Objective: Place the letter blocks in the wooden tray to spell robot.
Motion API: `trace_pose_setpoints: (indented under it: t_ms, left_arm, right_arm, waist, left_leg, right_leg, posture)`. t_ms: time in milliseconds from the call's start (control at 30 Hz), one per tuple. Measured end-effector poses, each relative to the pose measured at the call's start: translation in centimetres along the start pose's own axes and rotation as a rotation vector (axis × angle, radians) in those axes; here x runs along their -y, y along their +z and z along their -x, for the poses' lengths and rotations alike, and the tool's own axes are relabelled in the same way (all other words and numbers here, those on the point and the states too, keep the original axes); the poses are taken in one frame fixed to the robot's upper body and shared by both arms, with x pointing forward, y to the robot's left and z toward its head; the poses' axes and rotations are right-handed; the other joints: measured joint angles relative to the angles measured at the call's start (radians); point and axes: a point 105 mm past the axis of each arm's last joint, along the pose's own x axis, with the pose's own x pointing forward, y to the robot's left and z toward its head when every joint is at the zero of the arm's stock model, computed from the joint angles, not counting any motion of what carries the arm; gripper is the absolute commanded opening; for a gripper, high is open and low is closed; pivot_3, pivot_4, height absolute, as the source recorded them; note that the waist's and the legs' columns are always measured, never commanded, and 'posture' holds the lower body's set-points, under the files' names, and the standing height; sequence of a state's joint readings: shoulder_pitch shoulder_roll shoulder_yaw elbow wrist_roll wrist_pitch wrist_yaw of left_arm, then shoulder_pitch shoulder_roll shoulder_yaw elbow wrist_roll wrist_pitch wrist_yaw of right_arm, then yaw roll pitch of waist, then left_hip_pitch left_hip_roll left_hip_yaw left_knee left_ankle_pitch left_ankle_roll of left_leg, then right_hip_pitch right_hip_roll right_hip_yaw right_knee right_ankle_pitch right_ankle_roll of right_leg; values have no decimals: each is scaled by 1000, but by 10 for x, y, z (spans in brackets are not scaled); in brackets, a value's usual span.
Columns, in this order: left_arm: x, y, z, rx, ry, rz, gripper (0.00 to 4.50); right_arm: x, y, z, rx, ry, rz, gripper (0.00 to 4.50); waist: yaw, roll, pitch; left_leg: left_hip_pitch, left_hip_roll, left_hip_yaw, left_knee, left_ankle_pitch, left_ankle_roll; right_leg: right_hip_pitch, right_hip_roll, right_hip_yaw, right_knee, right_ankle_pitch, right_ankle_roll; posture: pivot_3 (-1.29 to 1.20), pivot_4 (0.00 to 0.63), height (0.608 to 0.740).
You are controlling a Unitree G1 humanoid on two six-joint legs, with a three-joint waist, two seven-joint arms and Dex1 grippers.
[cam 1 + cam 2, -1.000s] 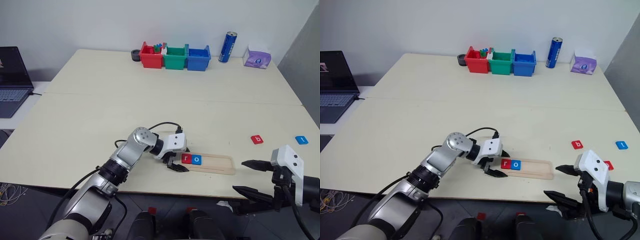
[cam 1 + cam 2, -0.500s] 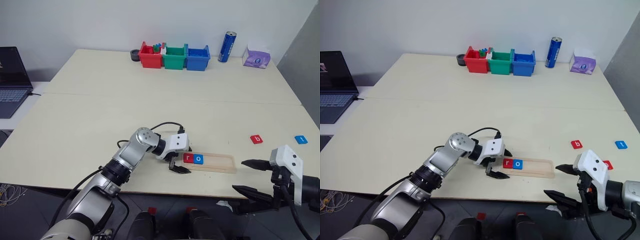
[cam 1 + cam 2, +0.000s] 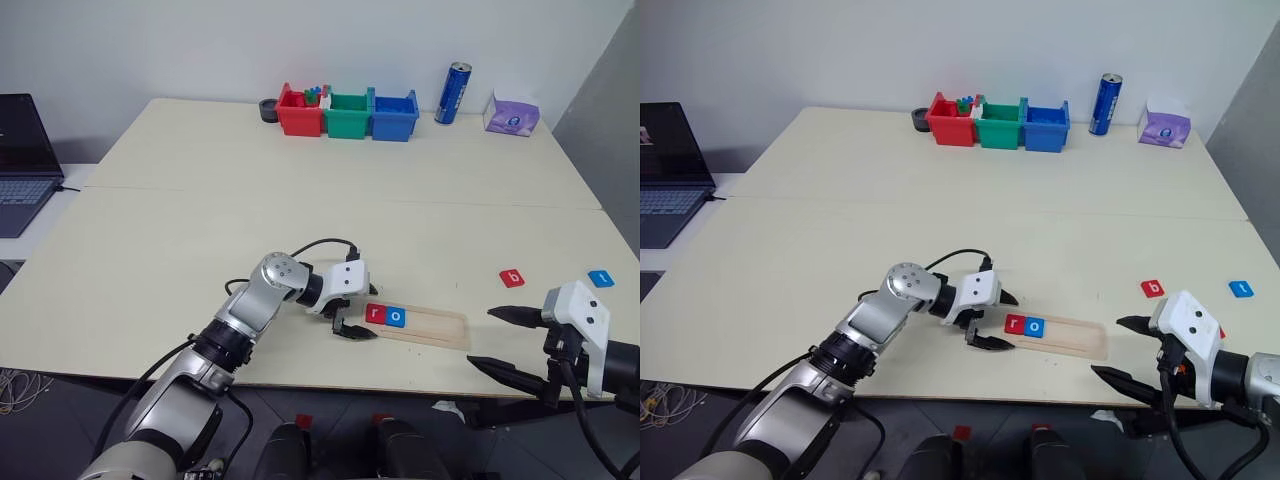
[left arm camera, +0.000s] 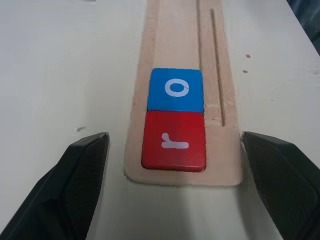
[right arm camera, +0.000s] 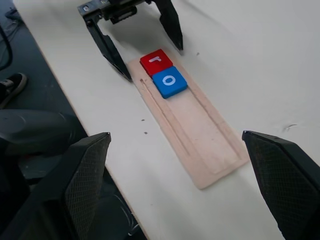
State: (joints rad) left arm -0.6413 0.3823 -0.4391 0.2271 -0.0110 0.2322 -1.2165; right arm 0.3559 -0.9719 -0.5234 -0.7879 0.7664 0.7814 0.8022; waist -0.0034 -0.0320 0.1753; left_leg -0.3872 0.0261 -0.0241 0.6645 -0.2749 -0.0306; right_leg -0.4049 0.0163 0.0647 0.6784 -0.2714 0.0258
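Red r (image 4: pixel 173 140) and blue o (image 4: pixel 176 89) sit touching at the wooden tray (image 3: pixel 432 328) end; left gripper (image 3: pixel 354 315) and right gripper (image 3: pixel 505 340) both gape wide, empty, leaving room for b (image 3: pixel 512 278).

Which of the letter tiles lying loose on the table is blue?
The t tile, farthest right near the table edge; the loose b tile beside it is red.

We seem to be in a lab or office room. We see two pale tables (image 3: pixel 300 160) pushed together against a bare white wall, a laptop (image 3: pixel 25 160) on a side desk, and plastic sorting bins (image 3: pixel 350 113) lined up.
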Motion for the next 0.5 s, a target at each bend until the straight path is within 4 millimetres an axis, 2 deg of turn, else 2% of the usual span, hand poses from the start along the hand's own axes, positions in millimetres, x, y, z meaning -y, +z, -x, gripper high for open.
trace_pose_setpoints:
  t_ms: [133,200,333,500]
  left_arm:
    - [2,-1,9,9,27,14,4476]
    - [0,-2,17,22,59,21,4476]
    - [-10,5,35,66,139,26,4476]
    - [0,27,49,201,146,60,4476]
  right_arm:
    - [13,6,0,31,-80,9,4500]
    - [32,9,0,68,-201,-10,4500]
    - [54,-4,-6,46,-333,-75,4500]
    - [101,-24,-26,43,-558,-164,4500]
  waist:
    - [-1,0,0]
    - [-6,0,0]
    - [-6,0,0]
    - [-22,0,0]
  left_leg:
    - [1,0,0,0,0,0]
    - [1,0,0,0,0,0]
    - [1,0,0,0,0,0]
    - [1,1,1,0,0,0]
  right_leg:
    - [0,0,0,1,0,0]
    - [0,0,1,1,0,0]
    - [0,0,2,1,0,0]
    - [-1,-1,3,1,0,0]
  posture:
    - [0,150,740]
    - [0,150,740]
    - [0,150,740]
    - [0,150,740]
